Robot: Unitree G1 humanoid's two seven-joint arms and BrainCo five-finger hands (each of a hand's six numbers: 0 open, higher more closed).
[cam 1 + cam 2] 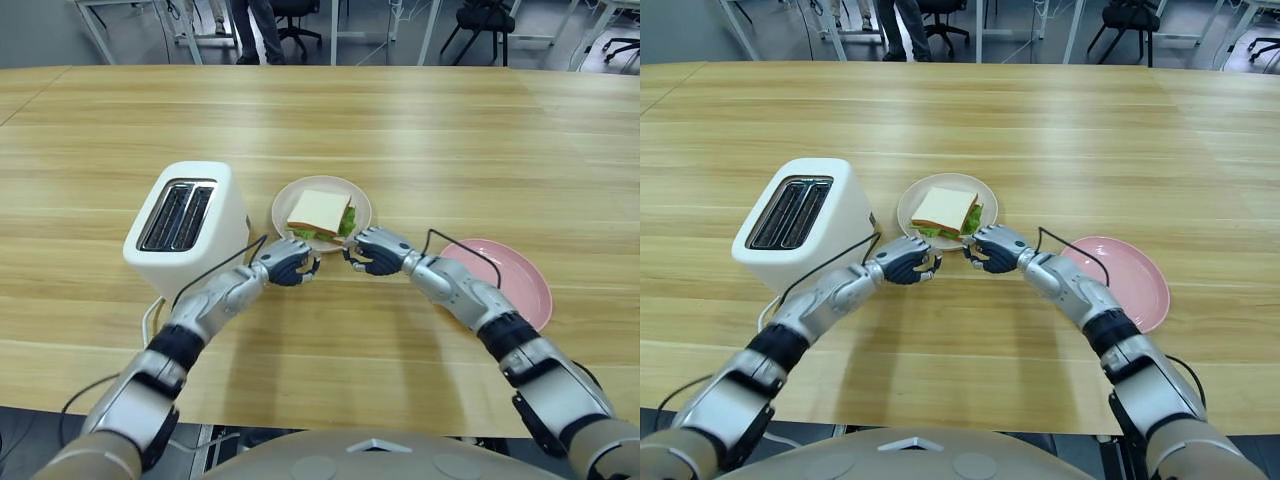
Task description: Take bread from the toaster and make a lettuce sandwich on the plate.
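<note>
- Here, a lettuce sandwich (319, 211) of white sliced bread with green leaves showing at its right edge lies on a round cream plate (310, 184), near the middle of the long pale wooden table (400, 120).
- A boxy white toaster (190, 235) with two dark slots on top stands just left of that plate.
- A round pink plate (520, 290) lies to the right, apart from the cream one.
- The left hand (287, 261) sits at the near-left rim of the cream plate, its fingers curled inward and gripping nothing.
- The right hand (377, 251) sits at the near-right rim with its fingers likewise curled in on themselves, while its forearm crosses the pink plate's left edge.
- Whether either hand touches the rim cannot be told.
</note>
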